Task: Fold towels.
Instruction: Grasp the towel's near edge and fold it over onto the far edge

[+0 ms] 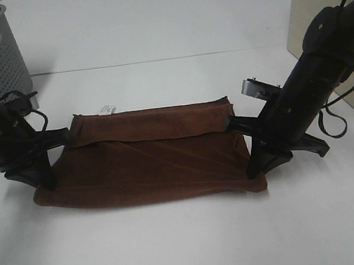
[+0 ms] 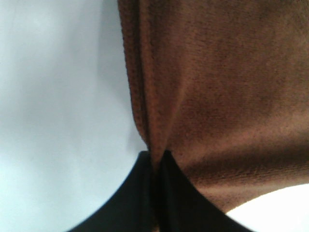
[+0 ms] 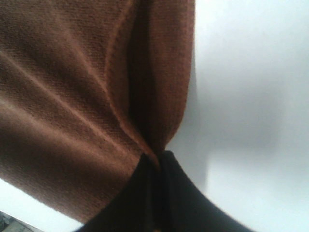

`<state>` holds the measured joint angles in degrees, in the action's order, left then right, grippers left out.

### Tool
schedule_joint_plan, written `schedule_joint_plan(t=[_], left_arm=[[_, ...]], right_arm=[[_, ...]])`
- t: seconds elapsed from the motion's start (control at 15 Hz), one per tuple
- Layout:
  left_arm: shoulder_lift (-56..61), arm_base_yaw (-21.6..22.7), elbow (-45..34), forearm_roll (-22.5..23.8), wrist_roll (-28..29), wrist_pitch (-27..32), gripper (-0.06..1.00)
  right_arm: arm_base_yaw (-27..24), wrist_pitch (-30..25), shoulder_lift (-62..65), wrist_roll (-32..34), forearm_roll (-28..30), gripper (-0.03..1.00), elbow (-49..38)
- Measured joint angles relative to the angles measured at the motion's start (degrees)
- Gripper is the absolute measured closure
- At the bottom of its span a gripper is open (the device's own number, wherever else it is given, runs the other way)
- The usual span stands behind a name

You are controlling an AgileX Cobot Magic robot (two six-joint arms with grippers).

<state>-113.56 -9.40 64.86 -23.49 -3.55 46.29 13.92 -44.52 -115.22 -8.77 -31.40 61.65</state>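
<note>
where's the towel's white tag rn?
Exterior high view: the white tag sits on the far edge of the towel, left of centre, closer to the left pincer than the right pincer.

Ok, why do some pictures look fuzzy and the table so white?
Exterior high view: fairly sharp, but the table glares white, with faint shadow under the towel. Left wrist view: the left gripper is a blurry black shape. Right wrist view: the right gripper blurs likewise, grey shadow beside the towel.
</note>
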Motion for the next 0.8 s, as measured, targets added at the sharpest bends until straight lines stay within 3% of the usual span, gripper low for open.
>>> schedule_joint_plan(t=[0.33, 0.8], left_arm=[[2.98, 0.00, -0.63, -0.52, 0.11, -1.26, 0.93], [-2.35, 0.00, 16.84, 0.40, 6.88, -2.86, 0.93]], right_arm=[[0.17, 1.55, 4.35, 0.00, 0.11, 0.97, 0.92], [-1.26, 0.00, -0.86, 1.83, 2.64, 0.97, 19.08]])
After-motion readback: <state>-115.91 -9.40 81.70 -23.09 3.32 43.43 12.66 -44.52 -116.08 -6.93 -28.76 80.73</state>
